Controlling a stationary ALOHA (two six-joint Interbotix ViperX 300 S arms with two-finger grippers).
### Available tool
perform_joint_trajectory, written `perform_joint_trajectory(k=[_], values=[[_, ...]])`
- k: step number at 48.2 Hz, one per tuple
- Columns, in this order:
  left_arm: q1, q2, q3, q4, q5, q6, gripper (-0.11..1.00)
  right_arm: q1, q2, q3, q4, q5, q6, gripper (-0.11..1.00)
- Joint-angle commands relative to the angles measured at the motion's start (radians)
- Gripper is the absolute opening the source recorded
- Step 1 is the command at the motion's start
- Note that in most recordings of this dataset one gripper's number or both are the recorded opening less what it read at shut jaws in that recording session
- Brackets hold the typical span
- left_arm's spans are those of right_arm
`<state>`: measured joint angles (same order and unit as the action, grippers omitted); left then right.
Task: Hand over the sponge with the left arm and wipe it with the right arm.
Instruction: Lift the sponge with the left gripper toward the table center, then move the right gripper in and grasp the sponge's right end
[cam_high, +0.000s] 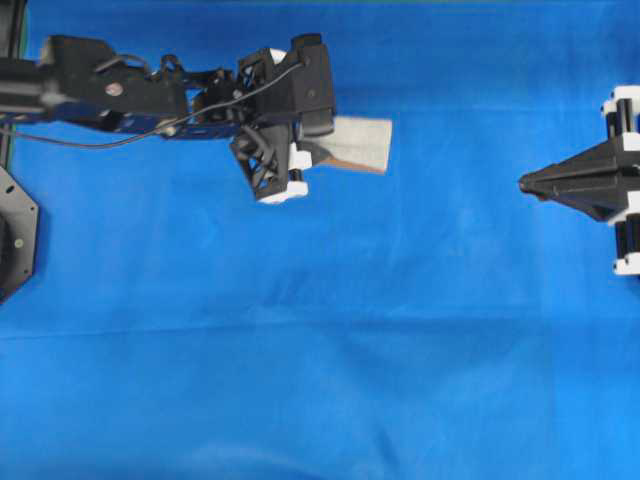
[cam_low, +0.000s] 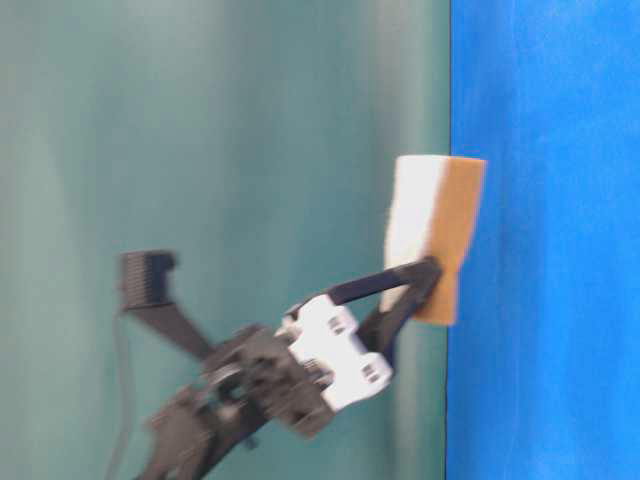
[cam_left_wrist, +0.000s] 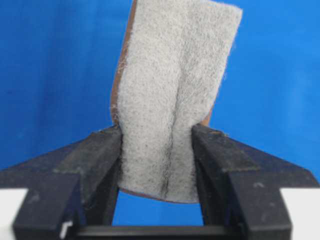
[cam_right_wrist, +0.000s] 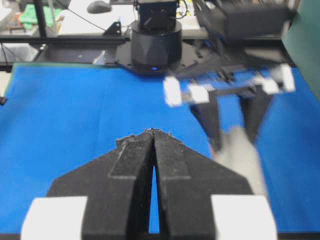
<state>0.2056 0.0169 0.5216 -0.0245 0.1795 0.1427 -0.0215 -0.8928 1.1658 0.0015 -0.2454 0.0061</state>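
The left arm (cam_high: 110, 92) reaches in from the left edge of the overhead view, its gripper (cam_left_wrist: 156, 145) pinching the sponge (cam_high: 357, 143) between both fingers (cam_left_wrist: 95, 160). The grey-white pad bulges between them, with the orange-tan layer behind. At table level the sponge sits off the blue cloth (cam_high: 320, 350). The right arm (cam_high: 600, 180) waits at the right edge, well apart, its gripper (cam_right_wrist: 152, 134) pointing toward the sponge, jaws pressed together and holding nothing. Bare cloth lies between the two grippers and across the whole near half.
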Motion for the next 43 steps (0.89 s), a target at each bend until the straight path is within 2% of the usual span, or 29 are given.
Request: perform_joint_trajectory(k=[1, 10, 15, 39, 41, 43], values=[[-0.043, -0.078, -0.009, -0.003, 0.034, -0.029, 0.34, -0.006, 0.005, -0.023, 0.003, -0.005, 0.0, 0.0], [-0.115, -0.132, 0.006, -0.003, 0.046, -0.146, 0.33, -0.008, 0.029, -0.035, 0.003, -0.005, 0.002, 0.0], [-0.124, -0.14, 0.015, -0.003, 0.046, -0.173, 0.33, -0.008, 0.061, -0.054, 0.003, -0.005, 0.003, 0.0], [-0.124, -0.144, 0.025, -0.003, 0.044, -0.176, 0.33, 0.003, 0.379, -0.252, 0.014, 0.02, 0.052, 0.01], [-0.124, -0.143, 0.025, -0.003, 0.044, -0.176, 0.33, 0.006, 0.403, -0.268, 0.012, 0.025, 0.051, 0.07], [-0.124, -0.143, 0.025, -0.003, 0.044, -0.176, 0.33, 0.008, 0.43, -0.285, 0.011, 0.031, 0.049, 0.18]])
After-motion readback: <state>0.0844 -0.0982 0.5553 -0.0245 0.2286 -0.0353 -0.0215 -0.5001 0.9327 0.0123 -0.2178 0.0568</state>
